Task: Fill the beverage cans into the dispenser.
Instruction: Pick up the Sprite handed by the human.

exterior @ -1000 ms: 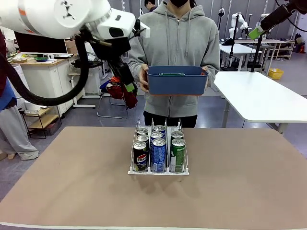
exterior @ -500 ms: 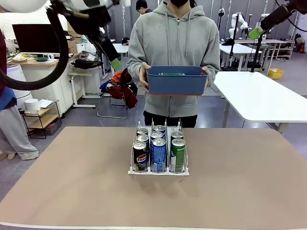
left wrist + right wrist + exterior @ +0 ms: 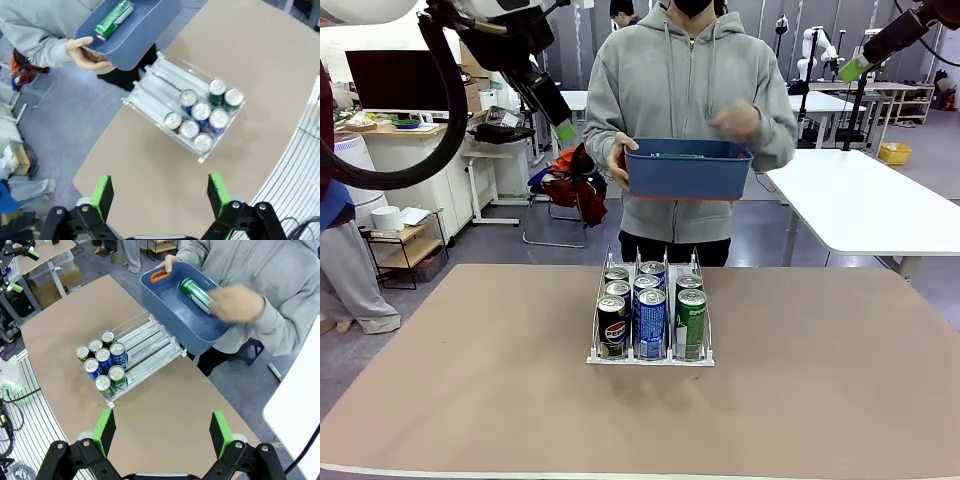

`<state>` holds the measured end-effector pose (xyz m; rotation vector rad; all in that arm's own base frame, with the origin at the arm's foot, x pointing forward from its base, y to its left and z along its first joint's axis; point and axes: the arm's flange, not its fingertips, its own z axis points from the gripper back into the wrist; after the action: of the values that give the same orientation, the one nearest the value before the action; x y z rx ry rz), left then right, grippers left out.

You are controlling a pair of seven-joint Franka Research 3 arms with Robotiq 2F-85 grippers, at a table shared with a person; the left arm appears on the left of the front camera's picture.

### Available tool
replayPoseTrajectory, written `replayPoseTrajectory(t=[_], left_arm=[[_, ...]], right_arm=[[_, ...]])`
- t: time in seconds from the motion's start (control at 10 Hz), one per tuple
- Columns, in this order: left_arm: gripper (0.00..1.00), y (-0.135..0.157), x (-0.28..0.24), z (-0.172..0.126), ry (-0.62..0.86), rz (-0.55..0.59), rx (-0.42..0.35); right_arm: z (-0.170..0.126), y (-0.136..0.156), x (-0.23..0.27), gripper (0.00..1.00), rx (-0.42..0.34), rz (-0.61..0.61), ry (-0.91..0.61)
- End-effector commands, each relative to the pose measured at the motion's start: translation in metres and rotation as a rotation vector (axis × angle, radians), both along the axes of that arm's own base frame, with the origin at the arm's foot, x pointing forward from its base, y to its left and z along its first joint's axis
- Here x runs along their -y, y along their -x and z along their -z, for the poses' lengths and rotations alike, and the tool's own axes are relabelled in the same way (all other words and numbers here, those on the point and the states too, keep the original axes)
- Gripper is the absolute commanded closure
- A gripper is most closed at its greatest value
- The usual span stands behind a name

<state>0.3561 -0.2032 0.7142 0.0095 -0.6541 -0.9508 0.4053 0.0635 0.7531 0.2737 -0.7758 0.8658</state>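
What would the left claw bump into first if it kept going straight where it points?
Probably the bare table close by the cans in the dispenser; the open left claw points down there from high up, though depth is unclear.

The dispenser (image 3: 650, 359) stands mid-table (image 3: 470, 400), straight ahead of me. The beverage cans (image 3: 650, 322) stand upright, crowded at its near end: three in the left lane, three in the middle, two in the right. Behind it, past the table's far edge, a person (image 3: 690, 80) holds a bin (image 3: 688, 178) with one can (image 3: 195, 291) lying in it and one hand (image 3: 738, 120) above it.
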Motion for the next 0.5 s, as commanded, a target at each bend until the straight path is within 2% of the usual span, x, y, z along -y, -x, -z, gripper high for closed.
replayPoseTrajectory(t=[0.0,0.2,0.4], left_arm=[[0.00,-0.007,-0.015,-0.011,0.162,0.096,-0.083],[0.00,-0.014,-0.027,-0.025,0.212,0.137,-0.101],[0.00,-0.004,-0.027,-0.042,0.226,0.144,-0.054]], right_arm=[[0.000,0.001,0.000,0.00,-0.003,-0.003,0.000],[0.000,0.001,0.000,0.00,-0.003,-0.003,0.000],[0.000,0.001,0.000,0.00,-0.003,-0.003,0.000]])
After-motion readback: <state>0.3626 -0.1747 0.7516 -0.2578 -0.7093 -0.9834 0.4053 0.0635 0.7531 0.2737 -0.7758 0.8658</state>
